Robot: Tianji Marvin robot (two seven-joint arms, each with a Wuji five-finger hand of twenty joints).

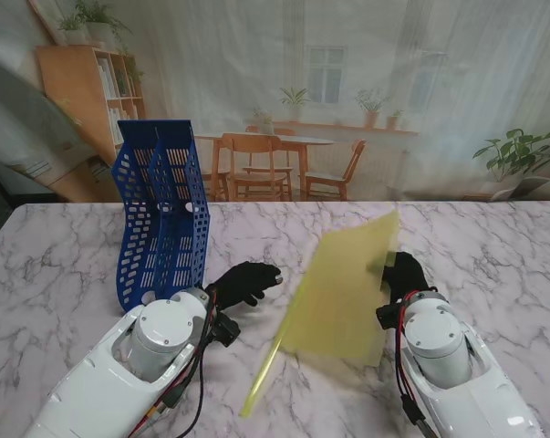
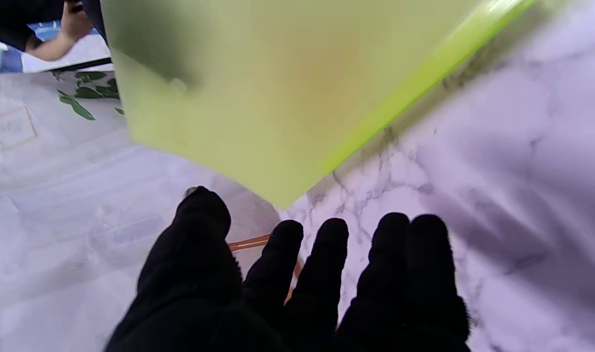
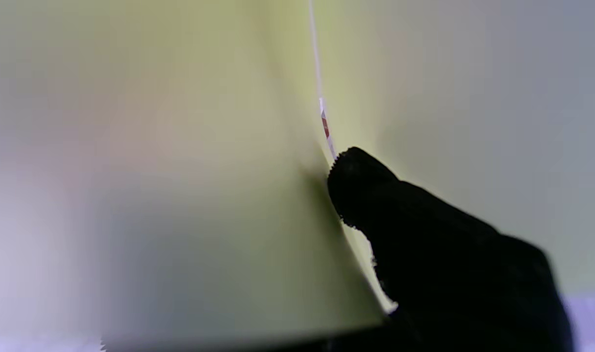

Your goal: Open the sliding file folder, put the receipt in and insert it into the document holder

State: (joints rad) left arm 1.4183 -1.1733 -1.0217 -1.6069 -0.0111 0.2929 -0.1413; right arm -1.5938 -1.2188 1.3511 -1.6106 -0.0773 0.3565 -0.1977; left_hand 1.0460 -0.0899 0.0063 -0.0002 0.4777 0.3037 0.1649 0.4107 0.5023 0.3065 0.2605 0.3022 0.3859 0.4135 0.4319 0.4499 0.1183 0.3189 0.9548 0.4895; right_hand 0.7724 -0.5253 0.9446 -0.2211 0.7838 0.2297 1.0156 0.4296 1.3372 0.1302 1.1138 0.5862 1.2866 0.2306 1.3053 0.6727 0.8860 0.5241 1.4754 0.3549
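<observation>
Folder: one yellow-green sliding file folder (image 1: 343, 287), tilted up off the marble table (image 1: 493, 246), between the two hands; its bright spine bar (image 1: 264, 374) runs toward me, low end near the table.
Folder contents: a thin white edge with a red mark (image 3: 324, 124) shows between the sheets in the right wrist view; whether it is the receipt I cannot tell.
Right hand: one black-gloved right hand (image 1: 404, 272), closed on the folder's right edge; a fingertip (image 3: 356, 176) presses the sheet.
Left hand: one black-gloved left hand (image 1: 245, 281), just left of the folder, not touching it; fingers (image 2: 327, 259) stretched out, slightly apart, holding nothing.
Holder: one blue perforated document holder (image 1: 160, 214), upright at the far left of the table, behind the left hand; nothing seen inside.
</observation>
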